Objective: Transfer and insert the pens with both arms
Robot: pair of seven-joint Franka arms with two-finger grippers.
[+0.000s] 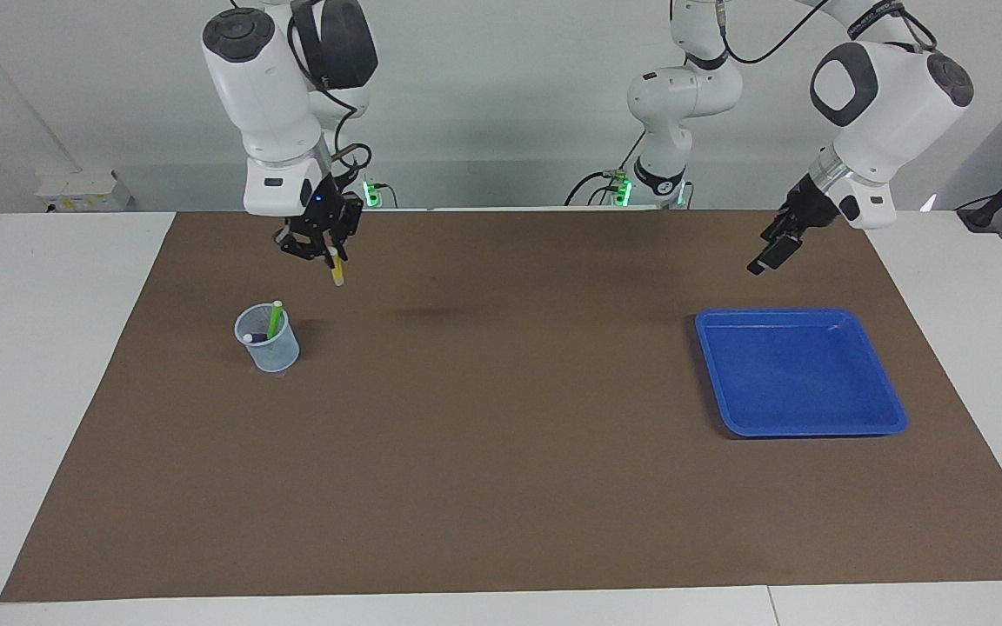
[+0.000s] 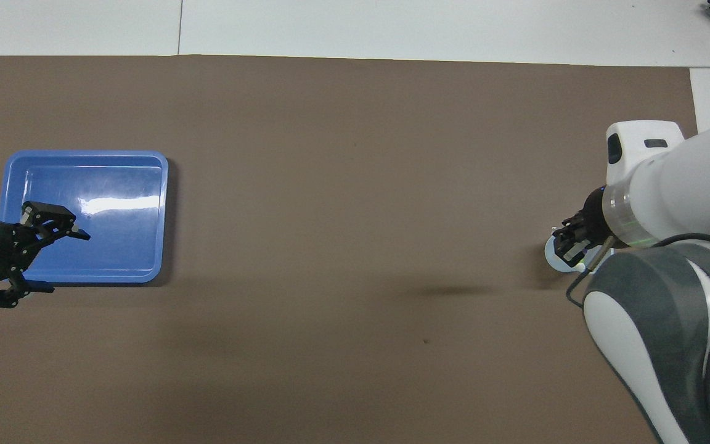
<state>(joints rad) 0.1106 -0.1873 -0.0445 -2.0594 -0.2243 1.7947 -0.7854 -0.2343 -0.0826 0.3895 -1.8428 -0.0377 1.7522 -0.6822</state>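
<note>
From my remote station, the right gripper [image 1: 328,250] hangs over the brown mat [image 1: 501,487] at the right arm's end of the table, its fingers clamped on the yellow pen [image 1: 337,272], which points almost straight down with its pale tip lowest. In the facing view the pen is in the air, above and a little to one side of the clear cup [image 1: 268,342], not yet inside it. In the overhead view the same gripper [image 2: 572,242] covers most of the cup [image 2: 553,254], so only a sliver of rim shows there.

The left gripper [image 1: 775,252] is held in the air near the blue tray [image 1: 892,417], toward the left arm's end; seen from overhead, it [image 2: 47,259] lies over the tray's [image 2: 145,160] nearer corner, fingers spread apart with nothing between them.

Farther out on the mat, the cup stands upright and holds two pens. The green pen [image 1: 275,319] leans in it, pale end up and sticking out above the rim. The purple pen [image 1: 252,337] rests lower, its whitish end at the rim.

The tray sits flat on the mat, well apart from the cup, its floor bare and glossy.
</note>
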